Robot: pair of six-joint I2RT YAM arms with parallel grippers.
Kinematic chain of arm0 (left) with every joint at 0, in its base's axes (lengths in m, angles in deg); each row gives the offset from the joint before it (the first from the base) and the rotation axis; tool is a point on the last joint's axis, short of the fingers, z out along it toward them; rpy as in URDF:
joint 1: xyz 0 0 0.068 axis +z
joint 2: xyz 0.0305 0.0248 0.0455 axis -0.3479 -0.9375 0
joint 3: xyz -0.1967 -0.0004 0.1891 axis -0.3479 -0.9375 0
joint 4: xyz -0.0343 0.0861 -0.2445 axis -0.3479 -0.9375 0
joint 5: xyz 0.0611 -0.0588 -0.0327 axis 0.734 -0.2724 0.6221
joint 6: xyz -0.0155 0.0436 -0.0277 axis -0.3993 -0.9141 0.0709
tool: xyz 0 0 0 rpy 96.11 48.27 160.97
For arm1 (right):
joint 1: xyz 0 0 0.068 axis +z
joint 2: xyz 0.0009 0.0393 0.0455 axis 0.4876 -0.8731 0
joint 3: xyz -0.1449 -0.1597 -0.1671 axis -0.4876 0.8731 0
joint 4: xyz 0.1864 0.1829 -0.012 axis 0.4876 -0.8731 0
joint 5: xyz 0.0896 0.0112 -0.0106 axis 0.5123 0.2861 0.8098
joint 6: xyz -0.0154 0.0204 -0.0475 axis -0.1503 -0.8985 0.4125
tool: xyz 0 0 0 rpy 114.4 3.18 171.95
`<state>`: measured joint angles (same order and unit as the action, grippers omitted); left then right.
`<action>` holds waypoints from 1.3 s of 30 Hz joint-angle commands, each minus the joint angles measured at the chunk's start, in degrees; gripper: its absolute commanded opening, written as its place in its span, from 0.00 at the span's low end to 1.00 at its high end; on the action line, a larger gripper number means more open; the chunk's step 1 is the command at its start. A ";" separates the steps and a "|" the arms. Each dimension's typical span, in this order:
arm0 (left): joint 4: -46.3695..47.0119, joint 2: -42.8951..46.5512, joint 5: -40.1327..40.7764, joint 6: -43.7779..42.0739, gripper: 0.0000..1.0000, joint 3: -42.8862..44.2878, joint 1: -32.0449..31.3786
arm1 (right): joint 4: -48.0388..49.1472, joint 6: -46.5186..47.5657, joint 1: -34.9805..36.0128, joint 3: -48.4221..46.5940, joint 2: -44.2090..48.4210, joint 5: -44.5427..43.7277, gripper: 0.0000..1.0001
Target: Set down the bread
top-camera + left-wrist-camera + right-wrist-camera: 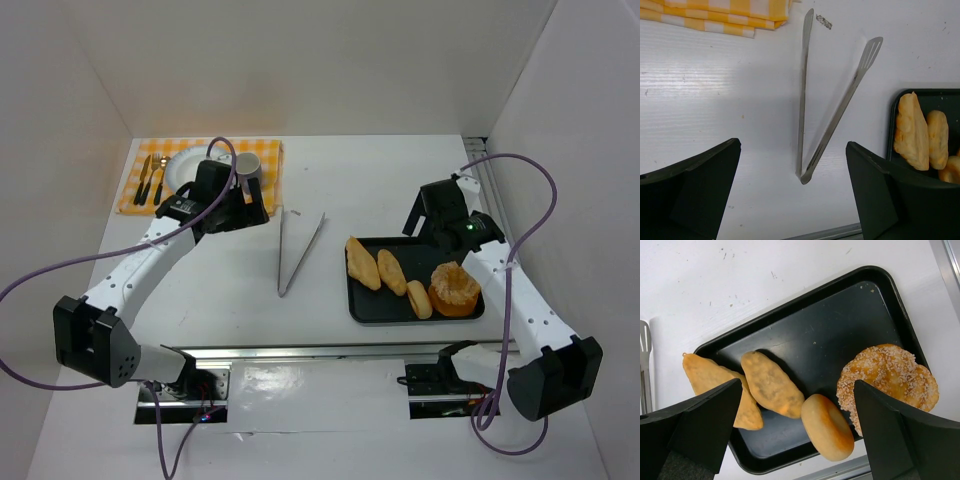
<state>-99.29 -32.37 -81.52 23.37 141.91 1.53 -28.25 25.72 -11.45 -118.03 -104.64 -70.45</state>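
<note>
Two elongated golden-brown bread rolls [362, 262] [391, 271] lie side by side in the left half of a black tray [400, 245]. In the right wrist view they sit at lower left [705, 377] [771, 384] on the tray [840, 325]. My right gripper [432, 222] [797, 432] is open and empty, hovering above the tray's far edge. My left gripper [250, 212] [792, 190] is open and empty, above the table left of the metal tongs [298, 250] [830, 130]. The rolls also show at the right edge of the left wrist view [911, 131] [938, 138].
A small round bun [419, 299] [827, 427] and an orange sugared ring cake [455, 289] [887, 385] share the tray. At back left a yellow checked placemat [265, 165] [720, 15] carries a white plate [185, 165], a mug [248, 170] and cutlery [152, 180].
</note>
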 commanded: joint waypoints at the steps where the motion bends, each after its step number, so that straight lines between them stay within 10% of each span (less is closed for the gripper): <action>1: -0.69 1.90 2.15 -0.69 1.00 2.18 0.37 | 1.45 -0.06 -0.25 0.23 0.70 -1.15 1.00; 9: -5.95 3.31 9.44 -1.22 1.00 5.60 0.37 | 3.99 1.61 2.02 -0.30 1.22 5.09 1.00; 20: -6.32 13.76 16.06 2.82 1.00 2.19 4.93 | 8.82 -13.76 40.69 -7.77 -21.25 -5.11 1.00; 28: -6.31 12.90 4.45 -1.12 1.00 3.84 7.40 | 27.71 -12.28 43.61 -5.56 -29.96 1.74 1.00; 39: -7.55 13.50 1.72 -2.71 1.00 3.32 7.93 | 28.88 -11.48 43.61 -16.36 -46.84 5.44 1.00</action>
<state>-107.31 -20.50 -78.11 22.30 144.30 8.77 -1.28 14.14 32.05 -129.77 -149.88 -65.27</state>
